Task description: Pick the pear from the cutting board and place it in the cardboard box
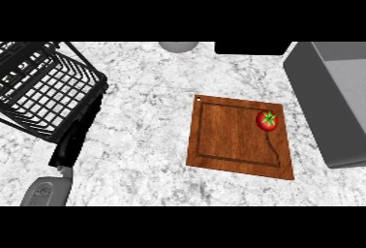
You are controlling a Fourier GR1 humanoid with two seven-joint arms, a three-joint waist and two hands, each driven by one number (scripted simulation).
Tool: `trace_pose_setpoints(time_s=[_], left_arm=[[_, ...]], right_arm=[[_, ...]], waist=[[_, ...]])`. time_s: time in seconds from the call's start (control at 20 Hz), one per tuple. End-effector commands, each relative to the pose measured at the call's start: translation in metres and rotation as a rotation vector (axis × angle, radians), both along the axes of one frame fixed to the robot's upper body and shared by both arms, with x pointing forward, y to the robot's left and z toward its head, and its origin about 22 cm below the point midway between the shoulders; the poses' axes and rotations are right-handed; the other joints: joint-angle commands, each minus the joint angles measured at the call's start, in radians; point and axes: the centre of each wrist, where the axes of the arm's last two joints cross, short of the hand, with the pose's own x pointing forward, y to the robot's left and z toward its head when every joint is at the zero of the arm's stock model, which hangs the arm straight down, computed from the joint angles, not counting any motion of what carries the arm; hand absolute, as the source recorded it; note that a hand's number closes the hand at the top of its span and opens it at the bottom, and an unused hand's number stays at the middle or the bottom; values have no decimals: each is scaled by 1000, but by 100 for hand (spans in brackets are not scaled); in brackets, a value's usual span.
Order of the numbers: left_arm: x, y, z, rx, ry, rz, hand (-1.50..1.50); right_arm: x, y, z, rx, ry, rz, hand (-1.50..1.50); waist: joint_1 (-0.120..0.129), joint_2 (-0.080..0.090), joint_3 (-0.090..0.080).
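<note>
The left hand [69, 149] shows black against the black wire basket [43, 89] just beside it; it seems to hold nothing, but I cannot tell how far open it is, and the right hand is out of view. Well to this hand's right, the task's fruit, here a round red fruit with a green star top [266, 121], sits untouched on the brown wooden cutting board [229, 140]. It lies by the edge nearest the grey open box [314, 92], so the carry should be short, likelier for the unseen right hand.
</note>
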Motion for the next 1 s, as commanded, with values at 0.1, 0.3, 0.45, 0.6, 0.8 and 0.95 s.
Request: trace_pose_setpoints(time_s=[0.1,0.3,0.45,0.6,0.8,0.95], left_arm=[[7,-18,3,-7,-4,-13,0],[-5,5,-4,-6,4,20,0],[5,6,3,-14,4,21,0],[4,-2,0,-13,2,25,0],[-5,21,-15,10,-3,25,0],[-6,16,1,6,-5,8,0]], right_arm=[[20,-12,-49,153,197,94,-150],[30,-11,-51,281,14,192,-150],[38,-11,-53,477,-183,249,-150],[33,-22,-66,630,-281,262,-150],[41,-34,-50,793,-298,201,-150],[21,-57,-64,887,-351,111,-150]], waist=[[7,3,2],[-14,-5,0],[-12,-3,2],[-18,-4,2],[-9,1,0],[1,3,3]])
